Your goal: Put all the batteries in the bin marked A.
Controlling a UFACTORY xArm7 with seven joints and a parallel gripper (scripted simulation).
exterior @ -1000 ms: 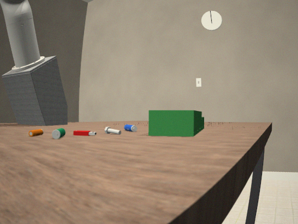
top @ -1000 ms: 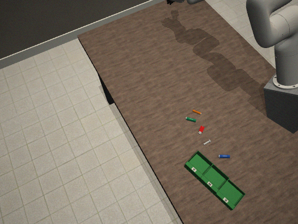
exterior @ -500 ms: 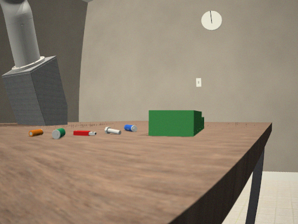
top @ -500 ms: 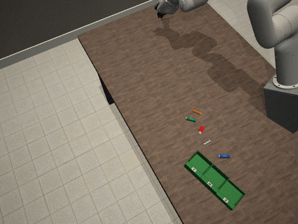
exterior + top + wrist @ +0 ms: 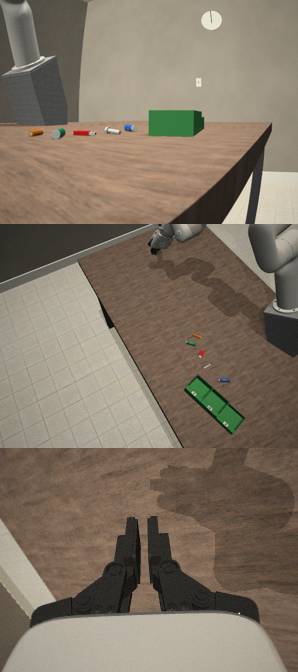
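Taking the top view's upper edge as twelve, the gripper (image 5: 152,248) (image 5: 143,532) hangs over the bench (image 5: 131,292) (image 5: 109,164) (image 5: 75,508), slightly open on nothing. Well apart, at its five o'clock, lies an orange battery (image 5: 196,336) (image 5: 36,133); the green battery (image 5: 190,343) (image 5: 59,133) is near that one's seven. Next come a red USB stick (image 5: 201,353) (image 5: 82,133), then a pale bolt (image 5: 207,366) (image 5: 112,131) at its five. The blue battery (image 5: 224,380) (image 5: 130,128) lies at the bolt's four, outside the green three-bin row (image 5: 214,402) (image 5: 171,123) whose letters are too small to read.
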